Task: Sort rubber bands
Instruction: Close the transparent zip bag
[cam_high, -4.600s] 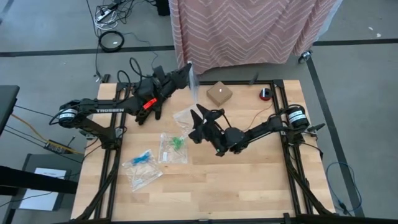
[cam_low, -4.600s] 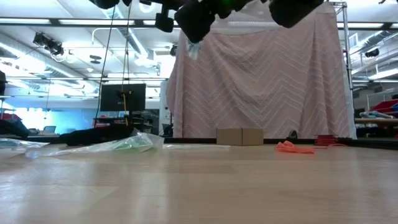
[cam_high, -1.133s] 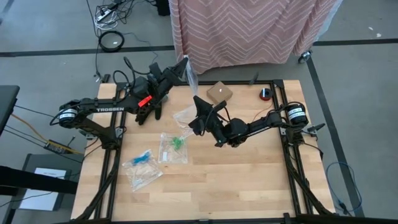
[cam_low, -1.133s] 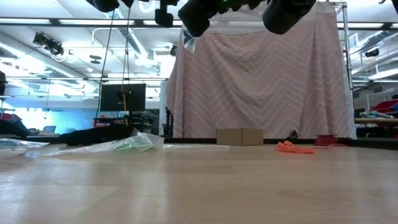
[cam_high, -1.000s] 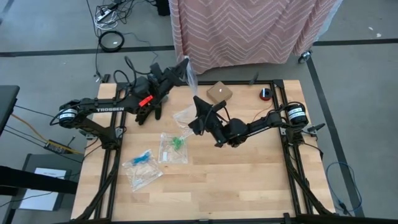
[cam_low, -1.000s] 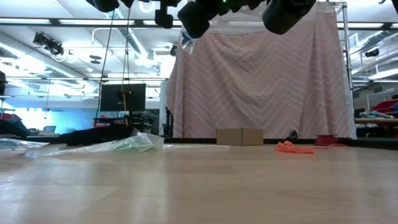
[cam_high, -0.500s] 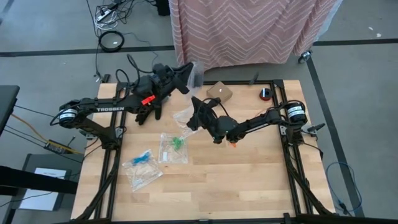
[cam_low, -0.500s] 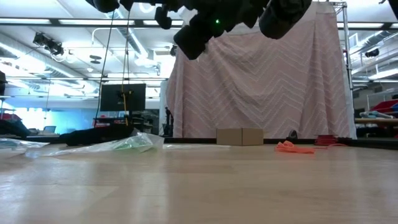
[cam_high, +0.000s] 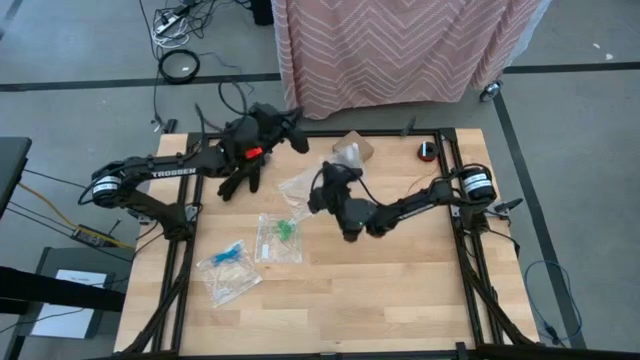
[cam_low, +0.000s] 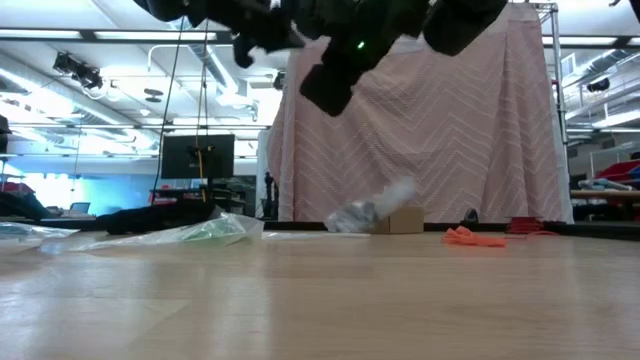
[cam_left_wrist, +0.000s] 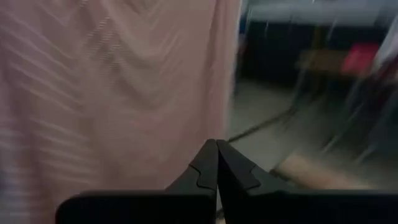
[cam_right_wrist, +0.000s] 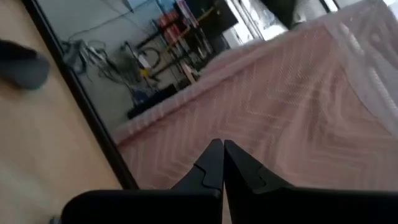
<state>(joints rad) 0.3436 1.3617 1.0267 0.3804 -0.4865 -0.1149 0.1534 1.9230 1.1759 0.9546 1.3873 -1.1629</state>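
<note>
My left gripper (cam_high: 298, 135) hangs shut over the table's far edge, level, with nothing in it (cam_left_wrist: 217, 151). My right gripper (cam_high: 321, 178) is shut too, above the table's middle, and holds nothing (cam_right_wrist: 222, 151). A clear zip bag (cam_high: 346, 152) lies against the cardboard box (cam_high: 360, 146); it shows blurred in the low view (cam_low: 368, 213). Green rubber bands (cam_high: 285, 229) lie in one flat bag and blue ones (cam_high: 228, 254) in another, nearer the left. Another clear bag (cam_high: 298, 186) lies below my right gripper. Orange rubber bands (cam_low: 474, 237) lie loose on the table.
A pink zigzag cloth (cam_high: 400, 50) hangs just beyond the far edge. A small red and black thing (cam_high: 427, 150) sits at the far right corner. Black frame rails (cam_high: 180, 270) run along both sides. The nearest strip of the wooden table (cam_high: 380, 300) is bare.
My left gripper has rolled about its own line, sunk a little and let go of the clear bag that it held high at the far edge. The bag has fallen toward the right onto the cardboard box. My right gripper has tipped and come down a little.
</note>
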